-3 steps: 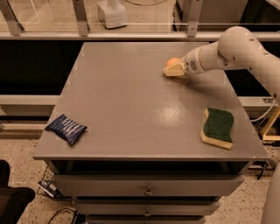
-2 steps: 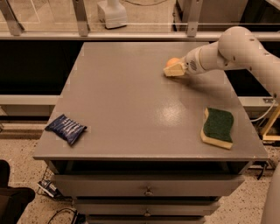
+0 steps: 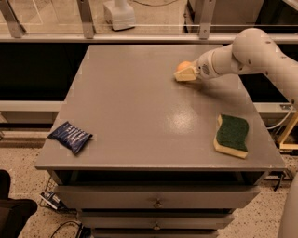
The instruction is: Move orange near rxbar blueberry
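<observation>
The orange [image 3: 183,65] sits on the grey table [image 3: 139,116] at the far right, mostly hidden behind the gripper. My gripper [image 3: 186,74] is down at the table surface right at the orange, reaching in from the right on the white arm [image 3: 251,51]. The rxbar blueberry [image 3: 70,136], a flat dark blue wrapper, lies near the table's front left corner, far from the orange and the gripper.
A green-and-yellow sponge [image 3: 231,135] lies near the table's right front edge. A metal rail [image 3: 139,39] runs along the table's back edge, with a white object [image 3: 119,14] behind it. Drawers [image 3: 158,202] sit under the tabletop.
</observation>
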Tool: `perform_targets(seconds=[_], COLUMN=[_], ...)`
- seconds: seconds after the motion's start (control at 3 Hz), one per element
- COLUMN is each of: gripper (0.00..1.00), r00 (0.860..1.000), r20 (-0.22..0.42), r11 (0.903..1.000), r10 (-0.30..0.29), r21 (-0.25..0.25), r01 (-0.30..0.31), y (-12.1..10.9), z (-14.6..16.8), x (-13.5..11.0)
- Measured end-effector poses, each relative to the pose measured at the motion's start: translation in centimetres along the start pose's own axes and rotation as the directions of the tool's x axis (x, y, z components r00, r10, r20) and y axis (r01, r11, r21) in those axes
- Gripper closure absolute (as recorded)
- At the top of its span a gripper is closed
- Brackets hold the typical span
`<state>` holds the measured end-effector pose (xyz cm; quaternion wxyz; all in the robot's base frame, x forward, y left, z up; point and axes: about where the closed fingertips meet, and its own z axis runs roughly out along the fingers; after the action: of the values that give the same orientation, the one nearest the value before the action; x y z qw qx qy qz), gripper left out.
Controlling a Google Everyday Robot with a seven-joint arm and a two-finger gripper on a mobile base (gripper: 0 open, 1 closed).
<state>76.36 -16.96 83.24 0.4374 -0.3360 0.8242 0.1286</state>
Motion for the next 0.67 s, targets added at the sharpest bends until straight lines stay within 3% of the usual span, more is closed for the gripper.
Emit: perform_targets(seconds=[0.67], gripper=[1.00], r00=[1.000], r20=[0.000], r11=[1.0000], r10=[0.000], r21=[0.000], r01=[0.000], y=[0.00], z=[-0.01], x=[-0.01])
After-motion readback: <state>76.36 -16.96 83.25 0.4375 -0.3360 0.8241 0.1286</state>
